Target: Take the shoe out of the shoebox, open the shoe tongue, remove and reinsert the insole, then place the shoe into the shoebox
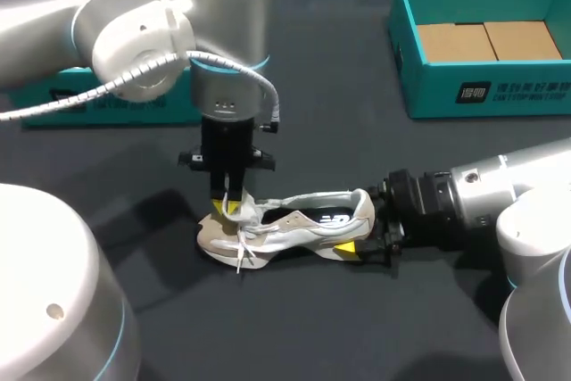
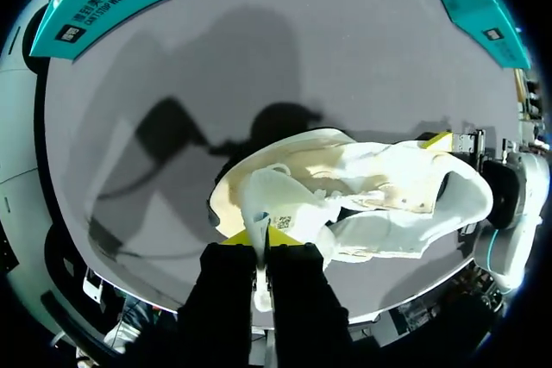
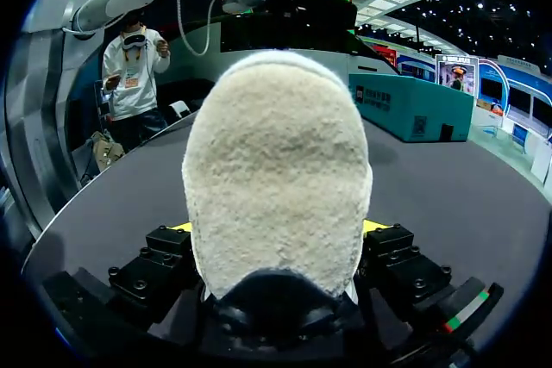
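Observation:
A white and silver shoe (image 1: 294,225) stands upright on the dark table, toe to the left. From above, my left gripper (image 1: 230,207) comes down near the toe end and is shut on the shoe's tongue (image 2: 276,200), the yellow tips pinching the white fabric. My right gripper (image 1: 361,229) holds the heel from the right, one finger on each side. In the right wrist view the fuzzy heel (image 3: 276,170) fills the space between the fingers, with a yellow fingertip (image 3: 377,225) showing beside it. The insole is not visible apart from the shoe.
An open teal shoebox (image 1: 406,51) with cardboard inside stands at the back right. A second teal box part (image 1: 53,104) sits at the back left, partly hidden by my left arm.

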